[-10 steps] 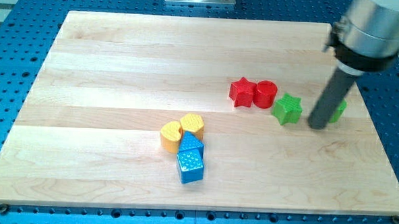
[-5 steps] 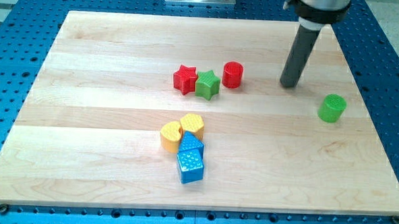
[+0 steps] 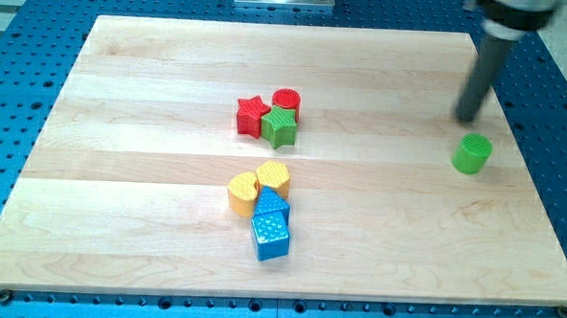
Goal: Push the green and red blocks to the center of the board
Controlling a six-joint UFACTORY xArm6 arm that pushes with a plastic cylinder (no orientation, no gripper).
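1. Your tip (image 3: 468, 118) sits near the view's right edge of the pale wooden board (image 3: 119, 190), just above the green cylinder (image 3: 472, 153) and not touching it. It's a plain dark rod, so there's nothing to open or close.
2. The red star (image 3: 251, 115), red cylinder (image 3: 286, 102) and green star (image 3: 280, 126) are bunched together, touching, near the board's middle.
3. Below them, two yellow blocks (image 3: 259, 185), a heart and a hexagon, sit against two blue blocks (image 3: 270, 226), all with a ribbed, bumpy plastic look.
4. The blue table (image 3: 18, 90) around the board is dotted with holes.
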